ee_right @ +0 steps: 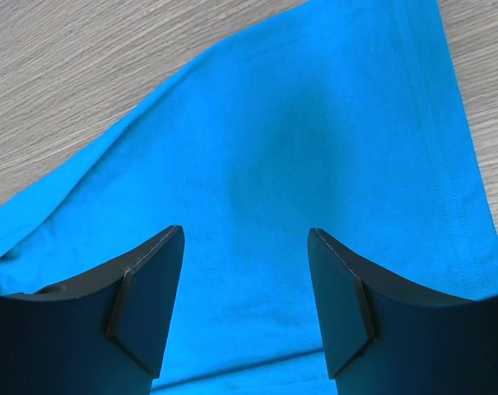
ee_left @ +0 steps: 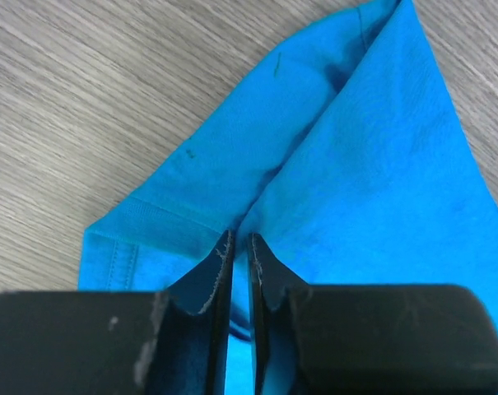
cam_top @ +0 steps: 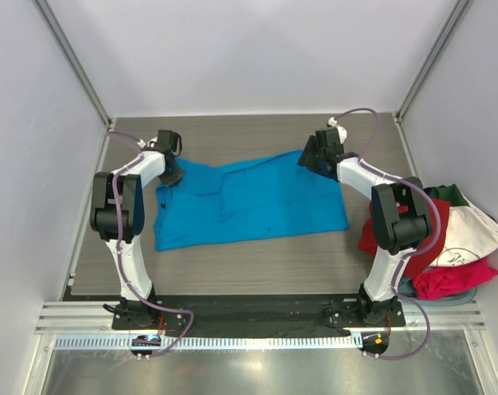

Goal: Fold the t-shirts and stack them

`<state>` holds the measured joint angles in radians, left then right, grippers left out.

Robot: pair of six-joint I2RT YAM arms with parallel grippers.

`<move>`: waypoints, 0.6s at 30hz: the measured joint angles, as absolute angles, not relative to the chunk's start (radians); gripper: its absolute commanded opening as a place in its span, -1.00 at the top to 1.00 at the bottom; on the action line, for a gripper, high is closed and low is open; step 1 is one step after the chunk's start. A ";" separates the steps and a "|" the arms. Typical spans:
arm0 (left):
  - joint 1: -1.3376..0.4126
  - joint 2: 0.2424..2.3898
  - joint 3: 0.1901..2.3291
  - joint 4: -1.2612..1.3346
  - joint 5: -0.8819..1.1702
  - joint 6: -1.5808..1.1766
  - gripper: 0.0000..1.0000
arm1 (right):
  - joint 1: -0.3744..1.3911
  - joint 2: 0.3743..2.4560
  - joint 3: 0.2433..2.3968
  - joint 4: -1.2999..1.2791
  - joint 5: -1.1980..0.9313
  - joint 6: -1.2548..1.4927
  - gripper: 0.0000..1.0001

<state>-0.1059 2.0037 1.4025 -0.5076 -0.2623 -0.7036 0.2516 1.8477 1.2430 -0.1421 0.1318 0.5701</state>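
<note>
Pinching the blue t-shirt point(ee_left: 380, 181), left jaws nearly meet; right jaws gape.

Overhead wide; wrist views close, down; share blue t-shirt point(cam_top: 249, 202).

Blue t-shirt point(cam_top: 249, 202) spread, shirt pile point(cam_top: 458, 243) right

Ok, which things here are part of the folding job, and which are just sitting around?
Job: blue t-shirt, left hand pinching it, right hand open above it; red t-shirt, white t-shirt, dark green t-shirt, pink t-shirt, heaped at the right.

Just there: table; metal rail at the near edge.
</note>
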 measured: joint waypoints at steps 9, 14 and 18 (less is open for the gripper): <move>-0.106 2.003 1.442 -0.544 -0.261 -0.699 1.00 | 0.245 1.848 1.240 -0.141 0.133 0.570 -0.36; -0.106 2.003 1.476 -0.554 -0.257 -0.701 1.00 | 0.230 1.848 1.236 -0.136 0.132 0.572 -0.36; -0.106 2.002 1.496 -0.559 -0.242 -0.704 1.00 | 0.220 1.848 1.232 -0.136 0.132 0.572 -0.35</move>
<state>-0.1059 2.0022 1.4963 -0.5594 -0.2420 -0.7044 0.2203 1.8477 1.2320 -0.1360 0.1322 0.5720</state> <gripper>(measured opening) 0.002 0.676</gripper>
